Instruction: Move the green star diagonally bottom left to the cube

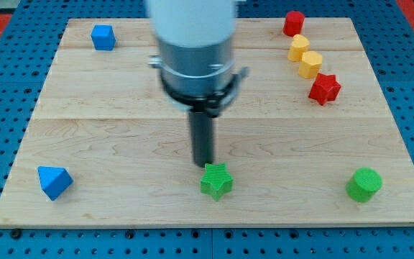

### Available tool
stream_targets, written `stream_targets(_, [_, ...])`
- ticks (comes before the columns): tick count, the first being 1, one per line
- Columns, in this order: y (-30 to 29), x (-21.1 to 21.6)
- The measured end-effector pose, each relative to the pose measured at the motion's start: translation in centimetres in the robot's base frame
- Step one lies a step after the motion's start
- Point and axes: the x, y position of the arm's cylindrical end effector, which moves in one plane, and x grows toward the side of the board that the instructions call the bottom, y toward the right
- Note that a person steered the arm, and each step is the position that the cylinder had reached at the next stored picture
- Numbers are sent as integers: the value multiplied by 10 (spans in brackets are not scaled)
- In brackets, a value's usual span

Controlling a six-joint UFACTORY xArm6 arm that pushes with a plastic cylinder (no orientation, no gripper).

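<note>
The green star (216,180) lies near the view's bottom, at the middle of the wooden board (121,144). My tip (203,165) stands just above and slightly left of the star, touching or almost touching its upper edge. The blue cube (103,37) sits at the board's top left. A blue triangular block (54,181) lies at the bottom left.
A green cylinder (364,185) is at the bottom right. At the top right stand a red cylinder (293,23), a yellow heart, a yellow hexagon and a red star (324,88). The arm's grey body (196,50) hides part of the board's top middle.
</note>
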Motion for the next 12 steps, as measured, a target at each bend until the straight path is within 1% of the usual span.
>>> stream_targets(1, [-14,-18])
stream_targets(2, [67,8])
stream_targets(3, [69,60])
stream_targets(4, [-13,36])
stream_targets(5, [-87,-21])
stream_targets(6, [-104,-24])
stream_targets(7, [-127,-10])
stream_targets(8, [-161,-47])
stream_targets(9, [-162,-59])
stream_targets(10, [-162,-37])
stream_targets(11, [-183,-34])
stream_targets(12, [-185,-96])
